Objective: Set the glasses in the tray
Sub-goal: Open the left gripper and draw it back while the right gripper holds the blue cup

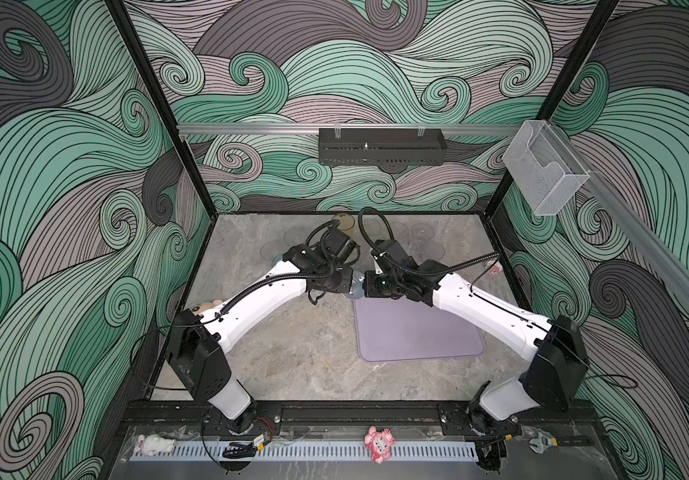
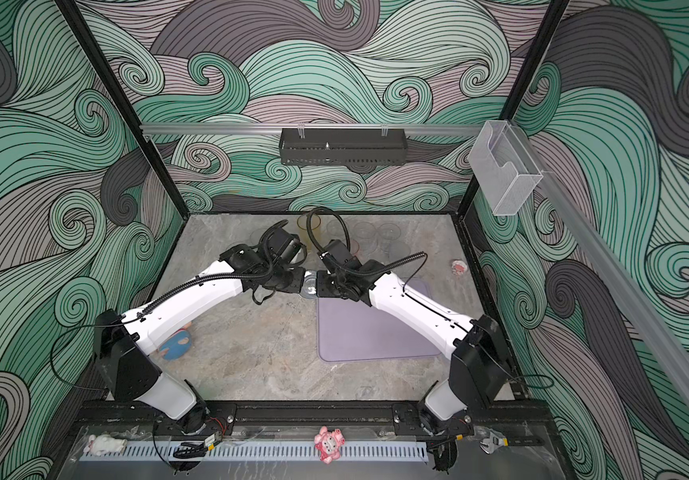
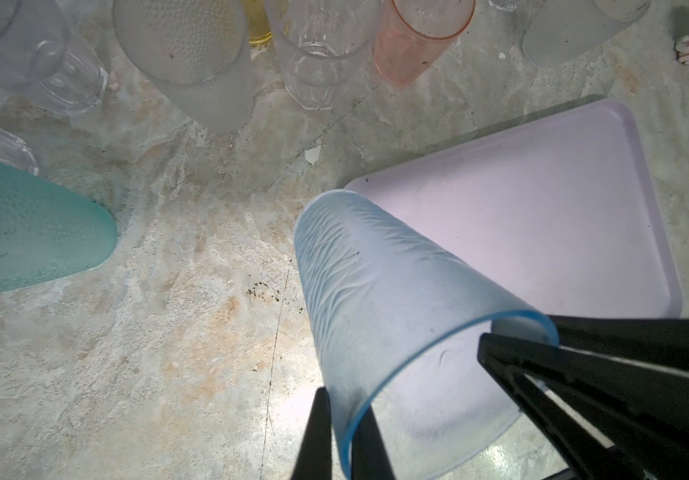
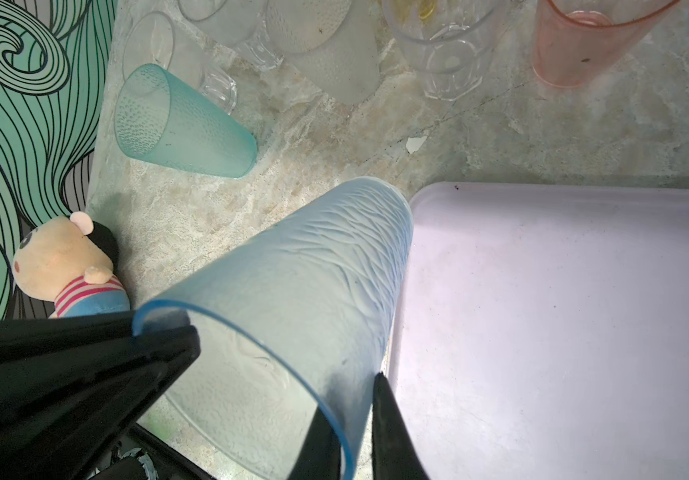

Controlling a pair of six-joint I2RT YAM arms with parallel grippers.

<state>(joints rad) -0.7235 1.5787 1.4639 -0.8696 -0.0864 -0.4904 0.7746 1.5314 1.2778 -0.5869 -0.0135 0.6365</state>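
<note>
A tall blue glass point(image 3: 380, 291) point(image 4: 317, 274) hangs between both arms, by the far left corner of the pale lilac tray point(image 1: 417, 332) point(image 2: 376, 328). My left gripper point(image 3: 345, 401) is shut on its rim, one finger inside and one outside. My right gripper point(image 4: 351, 395) pinches the opposite side of the rim the same way. In both top views the glass point(image 1: 354, 289) point(image 2: 309, 286) shows only as a sliver between the wrists. The other glasses stand behind: a teal one point(image 4: 184, 124), a pink one point(image 3: 417, 41), a frosted one point(image 3: 193, 54), a clear one point(image 3: 317, 54) and an amber one point(image 1: 342, 222).
A plush toy point(image 4: 68, 266) lies by the left wall under the left arm. A small pink toy point(image 2: 459, 267) sits at the right side of the table. A black rack point(image 1: 380, 145) and a clear box point(image 1: 542, 166) hang on the walls. Nothing stands in the tray point(image 4: 563, 311).
</note>
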